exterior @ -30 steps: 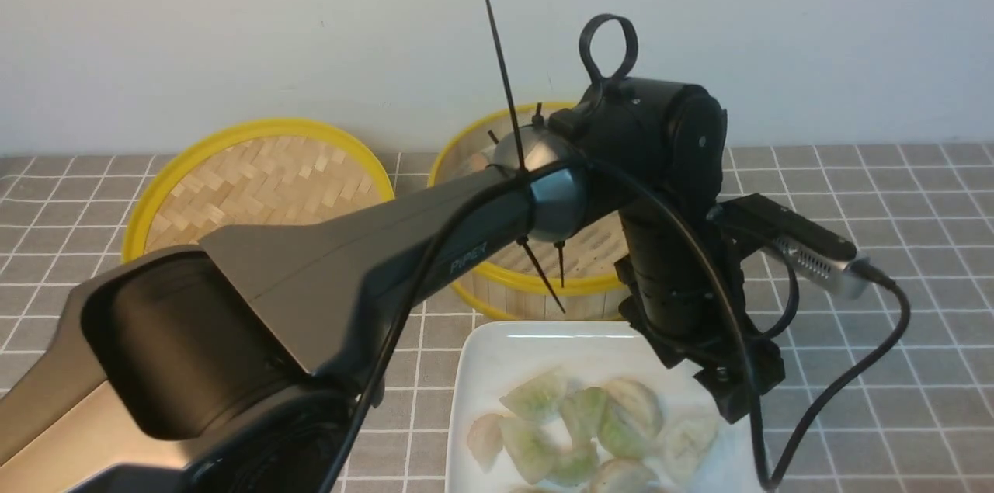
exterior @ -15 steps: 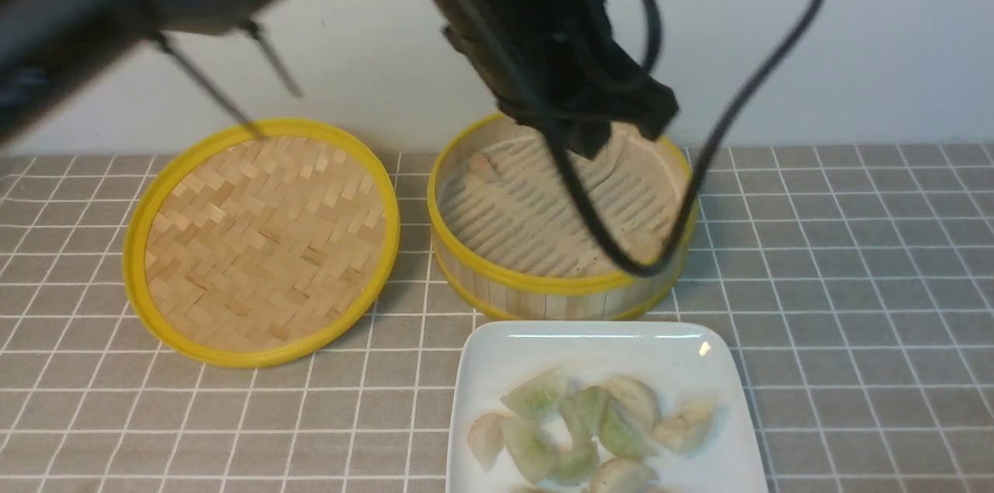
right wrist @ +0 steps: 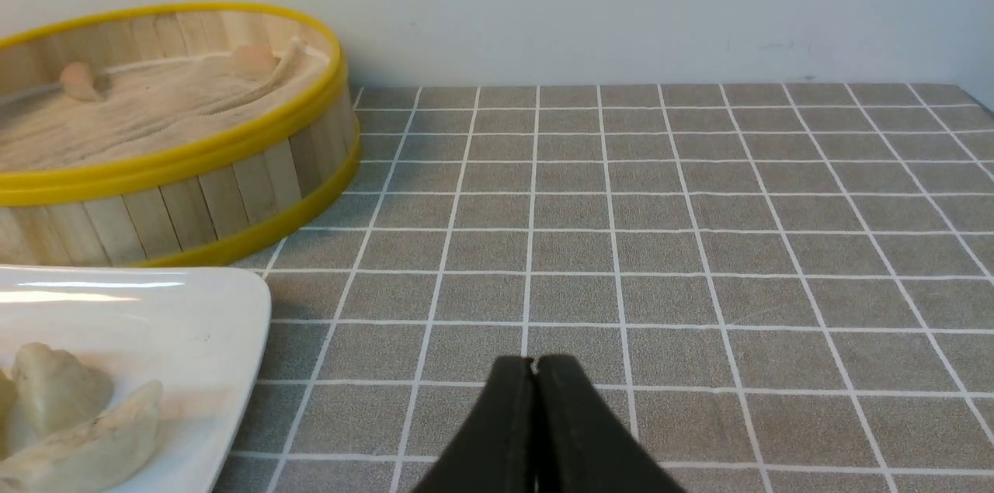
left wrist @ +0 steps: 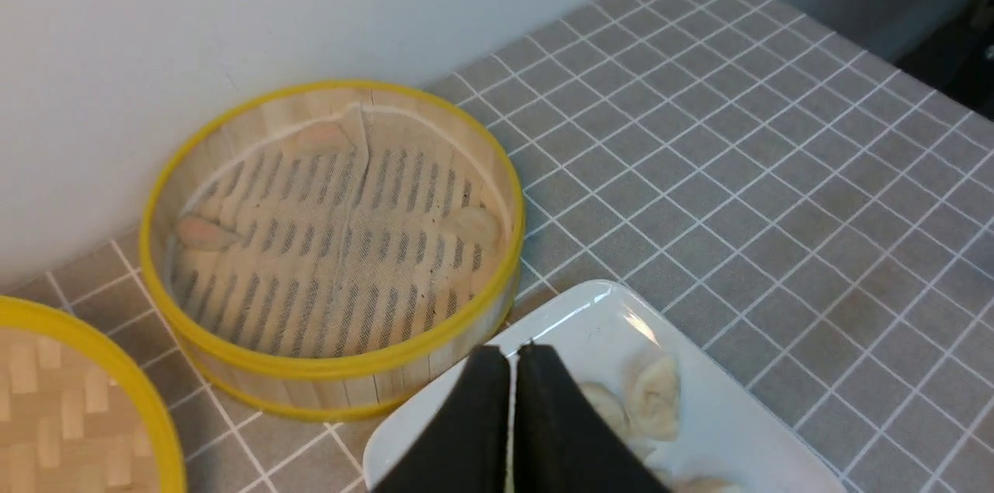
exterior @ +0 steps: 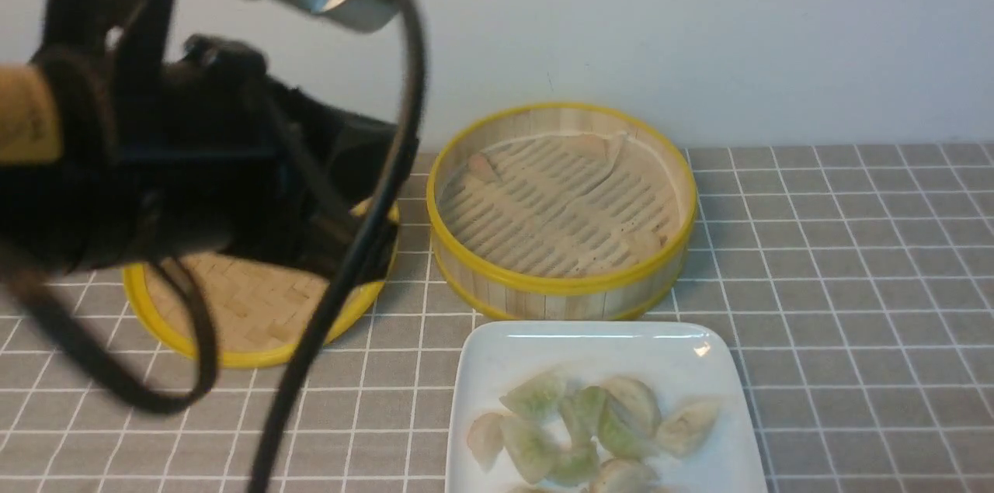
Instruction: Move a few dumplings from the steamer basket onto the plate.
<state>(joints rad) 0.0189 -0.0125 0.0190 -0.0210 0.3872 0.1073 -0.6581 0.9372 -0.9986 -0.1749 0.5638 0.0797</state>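
Three dumplings [left wrist: 200, 232] in steamer basket [left wrist: 311, 394], one plate [left wrist: 590, 316]

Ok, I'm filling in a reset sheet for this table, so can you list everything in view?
Round bamboo steamer basket: one, yellow-rimmed, back centre by the wall.
Pale beige dumplings in the basket: three, near its wall.
Glossy white square plate: one, in front of the basket.
Greenish and beige dumplings on the plate: at least eight, piled mid-plate.
Flat woven bamboo lid: one, yellow-rimmed, left of the basket, partly behind the arm.
Grey tiled tablecloth: one, white-lined, under everything.
White wall: one, behind the table.
Left arm: one, black, raised over the lid.
Left claw: one, black, shut, empty.
Right claw: one, black, shut, empty, over bare tablecloth.
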